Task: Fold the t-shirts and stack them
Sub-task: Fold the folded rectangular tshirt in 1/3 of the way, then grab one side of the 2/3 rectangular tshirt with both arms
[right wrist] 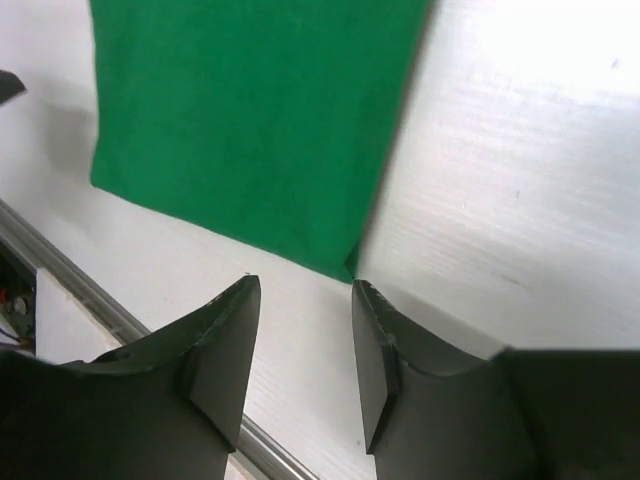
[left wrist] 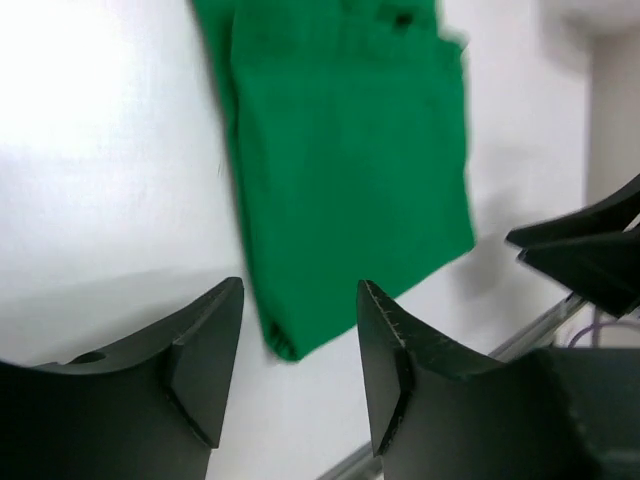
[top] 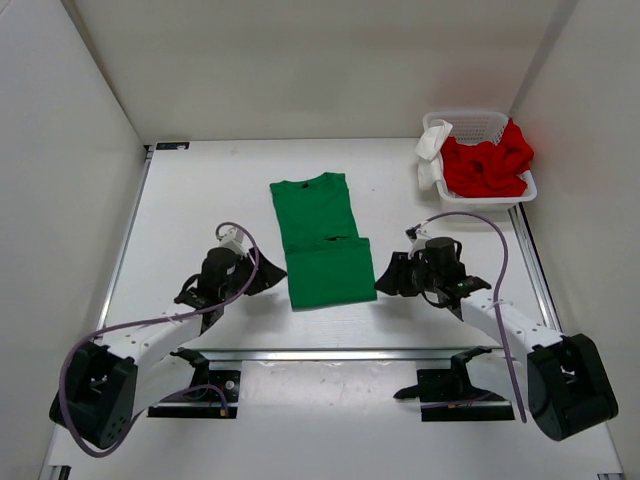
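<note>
The green t-shirt lies flat mid-table, its near part folded up over itself. My left gripper sits just left of its near-left corner, open and empty; the green t-shirt fills the left wrist view beyond the left gripper. Just right of the shirt's near-right corner, my right gripper is open with nothing in it; the right wrist view has the right gripper a little short of the green t-shirt. A red t-shirt and a white t-shirt sit in the basket.
The white mesh basket stands at the table's back right corner. A metal rail runs along the near edge of the table between the arm bases. White walls enclose the table on three sides.
</note>
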Tool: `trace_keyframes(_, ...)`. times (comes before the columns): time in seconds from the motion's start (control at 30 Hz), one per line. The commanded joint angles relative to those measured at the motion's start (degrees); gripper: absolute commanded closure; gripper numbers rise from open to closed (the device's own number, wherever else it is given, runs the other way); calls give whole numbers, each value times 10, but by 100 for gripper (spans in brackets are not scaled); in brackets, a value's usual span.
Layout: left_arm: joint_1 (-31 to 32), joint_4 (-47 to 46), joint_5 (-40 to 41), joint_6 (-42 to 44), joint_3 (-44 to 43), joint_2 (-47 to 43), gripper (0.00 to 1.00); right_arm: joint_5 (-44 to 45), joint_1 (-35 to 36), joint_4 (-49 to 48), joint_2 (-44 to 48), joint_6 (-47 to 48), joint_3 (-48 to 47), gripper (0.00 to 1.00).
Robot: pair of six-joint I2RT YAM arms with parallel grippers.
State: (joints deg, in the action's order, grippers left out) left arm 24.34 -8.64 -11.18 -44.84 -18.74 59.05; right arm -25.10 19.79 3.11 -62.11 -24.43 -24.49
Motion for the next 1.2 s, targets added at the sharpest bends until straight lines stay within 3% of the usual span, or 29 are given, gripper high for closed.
trace_keyframes(0.0, 36, 47, 17, 17, 25, 28, 40, -20, -6, -5, -27, -9, 22, 59)
trace_keyframes(0.17, 62, 8, 14, 4, 38, 88, 39, -69, -21, -72, -84, -23, 43, 54)
trace_keyframes(0.33, 89, -1, 23, 8, 19, 142, 39, -63, -12, -99, -118, -32, 40, 53)
trace_keyframes(0.43, 104, -9, 23, 9, 16, 168, 50, -61, -14, -125, -136, -40, 40, 57)
trace_keyframes(0.53, 110, -11, 30, 7, 13, 184, 54, -59, -21, -144, -164, -41, 32, 60)
trace_keyframes(0.6, 110, -15, 33, 7, 9, 187, 59, -64, -27, -150, -187, -47, 24, 67)
trace_keyframes(0.67, 113, -17, 31, 6, 6, 200, 68, -59, -21, -153, -200, -48, 21, 80)
trace_keyframes(0.7, 117, -16, 36, 7, 2, 201, 79, -65, -16, -159, -196, -48, 19, 88)
trace_keyframes(0.77, 127, 3, 41, 13, -3, 198, 89, -48, -4, -154, -183, -52, 30, 96)
trace_keyframes(0.83, 130, 34, 51, 23, -6, 185, 100, -40, 9, -145, -148, -58, 49, 100)
trace_keyframes(0.93, 149, 102, 51, 39, 5, 139, 100, -10, 54, -115, -73, -80, 107, 99)
trace_keyframes(1.07, 164, 207, 30, 22, 55, 3, 100, 46, 151, -31, 108, -159, 192, 100)
trace_keyframes(1.17, 153, 294, 27, 23, 33, -90, 100, 62, 155, 50, 209, -175, 177, 100)
